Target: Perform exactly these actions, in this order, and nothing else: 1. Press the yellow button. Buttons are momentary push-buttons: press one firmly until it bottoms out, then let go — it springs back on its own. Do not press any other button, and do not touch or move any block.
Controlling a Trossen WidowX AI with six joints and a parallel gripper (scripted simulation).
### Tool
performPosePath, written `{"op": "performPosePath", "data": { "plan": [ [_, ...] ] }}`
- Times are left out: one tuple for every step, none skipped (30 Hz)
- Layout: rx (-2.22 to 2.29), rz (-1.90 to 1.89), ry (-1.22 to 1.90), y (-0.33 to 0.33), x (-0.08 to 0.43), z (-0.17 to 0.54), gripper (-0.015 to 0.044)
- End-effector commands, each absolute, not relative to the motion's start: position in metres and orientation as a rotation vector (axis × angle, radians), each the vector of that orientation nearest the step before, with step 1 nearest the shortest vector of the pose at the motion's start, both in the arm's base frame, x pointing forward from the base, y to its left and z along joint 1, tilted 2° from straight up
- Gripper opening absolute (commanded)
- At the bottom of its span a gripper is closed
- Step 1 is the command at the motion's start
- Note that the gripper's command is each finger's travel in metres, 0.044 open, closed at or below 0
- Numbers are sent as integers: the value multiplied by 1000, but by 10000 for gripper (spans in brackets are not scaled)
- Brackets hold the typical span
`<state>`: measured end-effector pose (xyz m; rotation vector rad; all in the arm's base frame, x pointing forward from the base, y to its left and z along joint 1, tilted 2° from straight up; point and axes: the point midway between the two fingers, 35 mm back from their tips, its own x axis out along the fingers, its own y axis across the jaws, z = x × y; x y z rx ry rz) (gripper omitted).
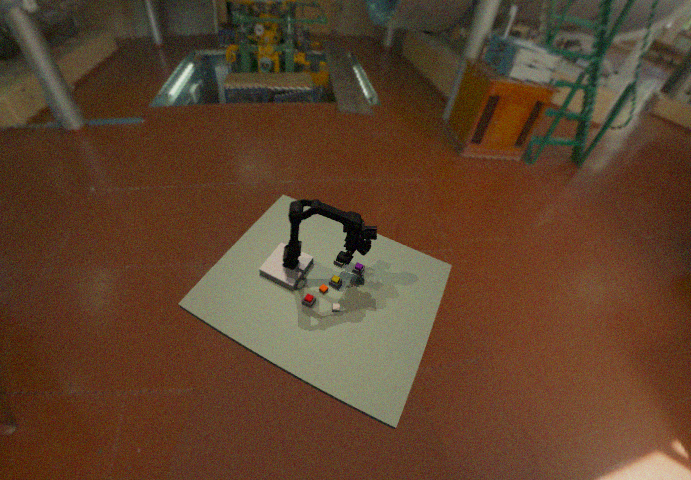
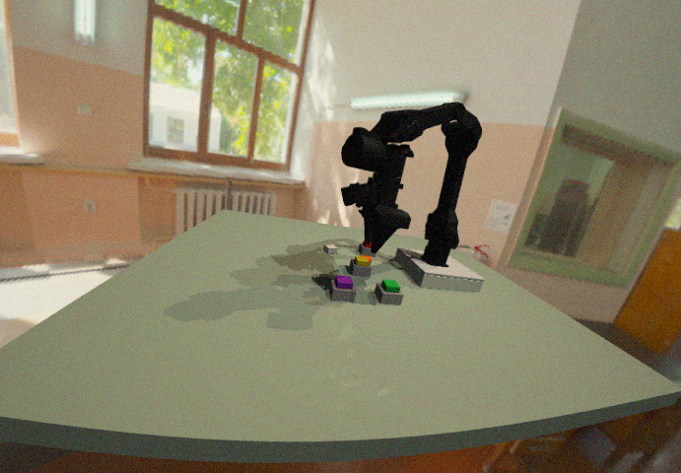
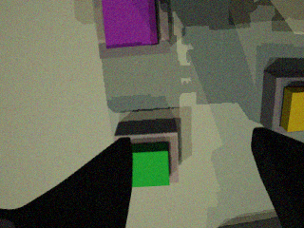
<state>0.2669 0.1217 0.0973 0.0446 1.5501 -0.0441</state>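
In the exterior view, the purple button (image 2: 343,282) and the green button (image 2: 390,286) are seen nearest on the table (image 2: 195,357), side by side, the purple one on the left. Just behind them the yellow button (image 2: 363,260) is found on its grey base, with the red button (image 2: 367,244) beyond it and a small white block (image 2: 329,248) further left. The gripper (image 2: 374,246) is held above the table, near the yellow button but not touching it; its jaws are partly spread and nothing is held between them. In the wrist view the yellow button (image 3: 293,109) lies at the right edge, beside the right finger (image 3: 281,171), and the green button (image 3: 151,165) is seen against the left finger (image 3: 95,205). Furthest right, the arm's grey base plate (image 2: 442,273) is seen.
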Motion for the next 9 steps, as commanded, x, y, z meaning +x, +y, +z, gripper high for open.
{"op": "performPosePath", "data": {
  "plan": [
    [43, -43, 1564, 169, 260, 111, 335],
    [44, -44, 1564, 181, 258, 115, 361],
    [44, -44, 1564, 188, 256, 118, 387],
    [44, -44, 1564, 190, 255, 119, 400],
    [44, -44, 1564, 190, 255, 119, 400],
    [44, -44, 1564, 190, 255, 119, 400],
    [44, -44, 1564, 190, 255, 119, 400],
    [44, -44, 1564, 190, 255, 119, 400],
    [44, -44, 1564, 190, 255, 119, 400]
  ]
}}
